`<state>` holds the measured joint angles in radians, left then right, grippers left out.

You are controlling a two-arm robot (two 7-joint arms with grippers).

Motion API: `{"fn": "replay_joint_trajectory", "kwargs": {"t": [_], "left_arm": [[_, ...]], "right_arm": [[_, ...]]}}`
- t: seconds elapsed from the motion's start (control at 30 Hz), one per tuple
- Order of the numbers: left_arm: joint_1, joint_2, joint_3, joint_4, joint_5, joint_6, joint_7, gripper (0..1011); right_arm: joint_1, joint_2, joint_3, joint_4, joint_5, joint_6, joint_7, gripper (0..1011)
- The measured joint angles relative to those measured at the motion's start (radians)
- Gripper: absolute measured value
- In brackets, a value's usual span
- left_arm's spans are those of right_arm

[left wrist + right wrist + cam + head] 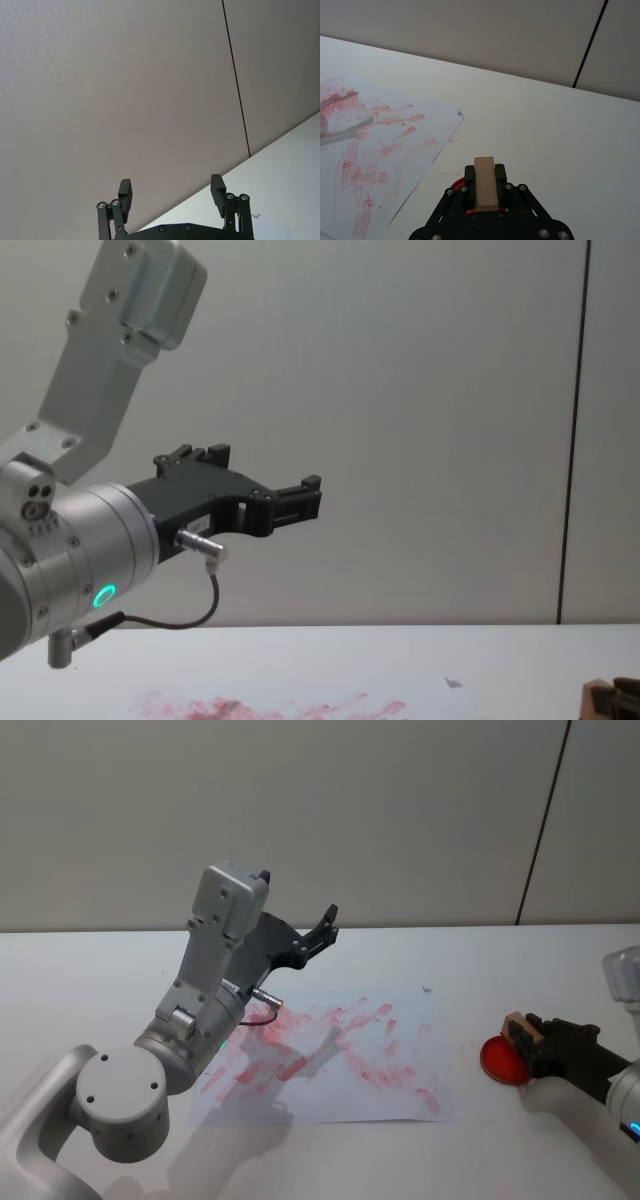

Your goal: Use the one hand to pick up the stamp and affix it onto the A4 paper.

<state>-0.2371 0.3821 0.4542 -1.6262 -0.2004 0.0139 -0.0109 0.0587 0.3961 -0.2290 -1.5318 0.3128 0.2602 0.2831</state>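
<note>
My right gripper point(526, 1038) is at the table's right side, shut on the stamp point(517, 1024), a small tan wooden block. In the right wrist view the stamp point(485, 183) stands between the black fingers point(501, 173), just over a red ink pad point(497, 1061). The A4 paper point(400, 1020), white and smeared with red-pink prints, lies flat at the table's middle, left of that gripper and apart from it. The paper point(385, 145) also shows in the right wrist view. My left gripper point(298, 896) is held up in the air above the paper's left part, open and holding nothing point(171, 192).
The round red ink pad point(457, 181) lies on the white table point(520, 960) right of the paper. The raised left arm point(80, 540) hangs over the paper's left half. A plain wall with a dark vertical seam point(545, 820) stands behind.
</note>
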Motion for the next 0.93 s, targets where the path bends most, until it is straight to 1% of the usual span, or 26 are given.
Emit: {"fn": "replay_joint_trajectory", "kwargs": {"t": [0.03, 0.13, 0.17, 0.2, 0.23, 0.27, 0.3, 0.4, 0.47, 0.53, 0.57, 0.63, 0.7, 0.77, 0.87, 0.93], "left_arm": [[0.000, 0.000, 0.000, 0.000, 0.000, 0.000, 0.000, 1001], [0.000, 0.000, 0.000, 0.000, 0.000, 0.000, 0.000, 1001], [0.000, 0.000, 0.000, 0.000, 0.000, 0.000, 0.000, 1001], [0.000, 0.000, 0.000, 0.000, 0.000, 0.000, 0.000, 1001], [0.000, 0.000, 0.000, 0.000, 0.000, 0.000, 0.000, 1002], [0.000, 0.000, 0.000, 0.000, 0.000, 0.000, 0.000, 1001], [0.000, 0.000, 0.000, 0.000, 0.000, 0.000, 0.000, 1002], [0.000, 0.000, 0.000, 0.000, 0.000, 0.000, 0.000, 1001], [0.000, 0.000, 0.000, 0.000, 0.000, 0.000, 0.000, 1001], [0.000, 0.000, 0.000, 0.000, 0.000, 0.000, 0.000, 1001], [0.000, 0.000, 0.000, 0.000, 0.000, 0.000, 0.000, 1001], [0.000, 0.000, 0.000, 0.000, 0.000, 0.000, 0.000, 1001], [0.000, 0.000, 0.000, 0.000, 0.000, 0.000, 0.000, 1001], [0.000, 0.000, 0.000, 0.000, 0.000, 0.000, 0.000, 1001], [0.000, 0.000, 0.000, 0.000, 0.000, 0.000, 0.000, 1001], [0.000, 0.000, 0.000, 0.000, 0.000, 0.000, 0.000, 1001]], "right_arm": [[0.001, -0.001, -0.001, 0.000, -0.001, 0.000, 0.001, 217], [0.004, -0.004, -0.003, 0.002, -0.003, 0.002, 0.003, 317], [0.004, -0.004, -0.003, 0.002, -0.004, 0.002, 0.003, 332], [0.004, -0.005, -0.004, 0.002, -0.004, 0.002, 0.003, 379], [0.005, -0.005, -0.004, 0.002, -0.004, 0.002, 0.004, 392], [0.005, -0.006, -0.005, 0.002, -0.005, 0.003, 0.004, 441], [0.006, -0.006, -0.005, 0.002, -0.006, 0.003, 0.004, 460], [0.007, -0.007, -0.006, 0.003, -0.007, 0.003, 0.005, 585], [0.007, -0.008, -0.007, 0.003, -0.007, 0.003, 0.006, 645], [0.008, -0.009, -0.007, 0.003, -0.008, 0.004, 0.006, 684], [0.008, -0.009, -0.007, 0.003, -0.008, 0.004, 0.007, 738], [0.009, -0.009, -0.008, 0.004, -0.008, 0.004, 0.007, 782], [0.009, -0.010, -0.008, 0.004, -0.008, 0.004, 0.007, 855], [0.009, -0.010, -0.008, 0.004, -0.009, 0.004, 0.007, 891], [0.009, -0.010, -0.009, 0.004, -0.009, 0.005, 0.008, 981], [0.010, -0.010, -0.009, 0.005, -0.009, 0.005, 0.008, 1001]]}}
